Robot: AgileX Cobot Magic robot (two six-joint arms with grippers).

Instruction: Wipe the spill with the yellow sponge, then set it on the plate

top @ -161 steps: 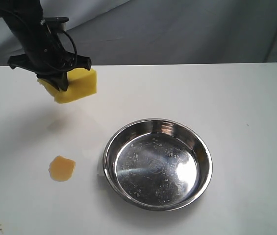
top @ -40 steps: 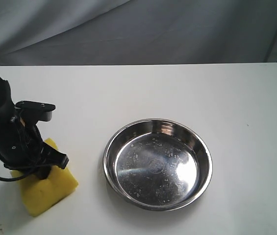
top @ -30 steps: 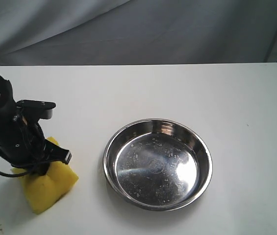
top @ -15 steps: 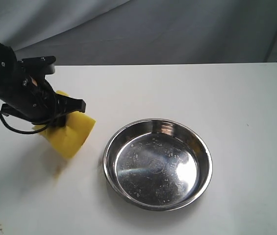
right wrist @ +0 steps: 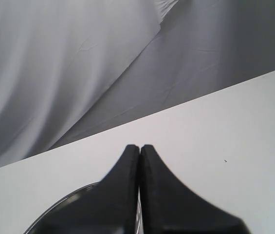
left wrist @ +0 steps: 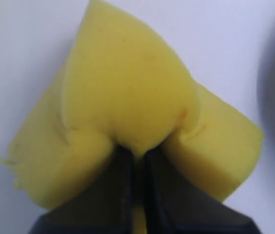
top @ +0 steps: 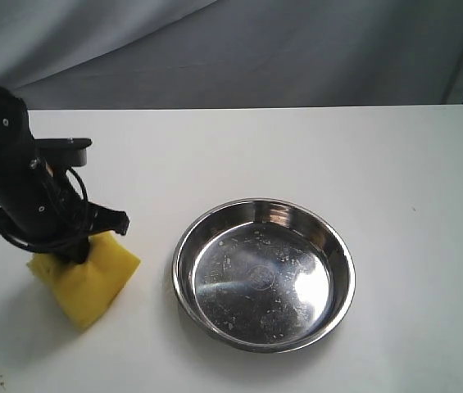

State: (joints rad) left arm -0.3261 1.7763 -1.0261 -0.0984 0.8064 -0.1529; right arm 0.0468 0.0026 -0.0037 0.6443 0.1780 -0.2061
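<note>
Lower again, yellow sponge (top: 83, 282) pinched by left hand (left wrist: 136, 161); spill unseen; right hand (right wrist: 139, 161) closed.

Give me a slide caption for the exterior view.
Left gripper clamps the yellow sponge down on the white table, beside the steel plate.

Left claw (left wrist: 136, 152) clamped tight, pointing down; right claw (right wrist: 139, 147) closed.

The left gripper (top: 79, 250) points downward over the left part of the white table (top: 313, 151), its jaws pinched into the top of the yellow sponge (top: 86, 281). The stainless-steel plate (top: 184, 246) sits near the sponge's right side, not touching it. Grey cloth (top: 313, 49) hangs behind the table.
</note>
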